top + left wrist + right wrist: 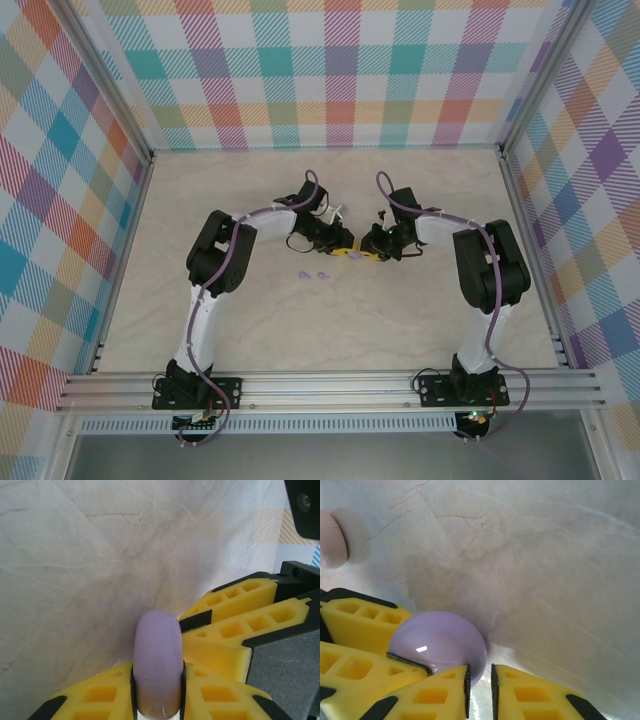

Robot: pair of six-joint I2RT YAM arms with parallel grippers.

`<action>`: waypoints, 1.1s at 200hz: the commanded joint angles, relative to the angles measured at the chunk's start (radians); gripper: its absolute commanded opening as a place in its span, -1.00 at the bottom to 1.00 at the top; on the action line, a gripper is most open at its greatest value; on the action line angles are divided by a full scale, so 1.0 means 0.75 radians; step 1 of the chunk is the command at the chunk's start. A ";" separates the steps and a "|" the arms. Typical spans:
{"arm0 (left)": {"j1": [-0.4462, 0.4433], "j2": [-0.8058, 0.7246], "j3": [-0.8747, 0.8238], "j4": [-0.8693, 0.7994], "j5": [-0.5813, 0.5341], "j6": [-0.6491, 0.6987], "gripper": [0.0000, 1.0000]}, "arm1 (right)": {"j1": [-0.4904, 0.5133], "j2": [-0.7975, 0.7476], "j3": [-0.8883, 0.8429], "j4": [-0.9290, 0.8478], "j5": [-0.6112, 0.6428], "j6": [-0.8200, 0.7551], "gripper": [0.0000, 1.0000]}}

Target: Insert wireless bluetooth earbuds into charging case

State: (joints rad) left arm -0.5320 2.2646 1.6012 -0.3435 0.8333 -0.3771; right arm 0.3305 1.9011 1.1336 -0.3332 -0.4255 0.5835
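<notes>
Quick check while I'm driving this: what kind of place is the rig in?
Most likely a purpose-built robot test cell, not a home or shop: plaid-printed panels wall in a marble-look tabletop, and both arms are bolted to an aluminium rail at its near edge.

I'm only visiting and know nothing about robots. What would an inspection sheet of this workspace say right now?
Surface: pale marbled table.
Job's things: purple charging case held edge-on; two lilac earbuds lying loose on the table, nearer the arm bases, not in the case.
Clutter: pink disc on the table.
Tools: left tool shut on the case; right tool slightly open, close beside the case.
Cables: purple cables run along both arms.
Surroundings: plaid walls, aluminium frame.
</notes>
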 commanded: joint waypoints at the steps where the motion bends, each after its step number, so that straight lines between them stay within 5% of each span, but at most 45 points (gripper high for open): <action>1: -0.015 -0.134 -0.039 0.031 -0.001 0.005 -0.57 | -0.002 -0.098 -0.029 -0.022 0.050 -0.023 -0.55; 45: 0.009 -0.375 -0.139 0.151 -0.095 0.016 -0.58 | -0.048 -0.415 -0.074 -0.023 0.032 -0.088 -0.42; 111: 0.028 -0.772 -0.356 0.422 -0.112 0.004 -0.49 | -0.109 -0.818 -0.018 -0.048 -0.317 -0.337 -0.14; 161: 0.012 -1.049 -0.485 0.557 -0.082 0.032 -0.42 | -0.107 -0.883 0.124 -0.061 -0.667 -0.443 -0.05; 220: -0.054 -1.251 -0.545 0.613 -0.031 0.095 -0.37 | -0.068 -0.866 0.234 -0.069 -0.781 -0.503 0.03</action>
State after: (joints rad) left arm -0.5449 1.3739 1.2015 0.0620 0.7628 -0.3466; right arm 0.2573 1.2526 1.2587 -0.3733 -0.9218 0.2668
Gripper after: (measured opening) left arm 0.309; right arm 0.505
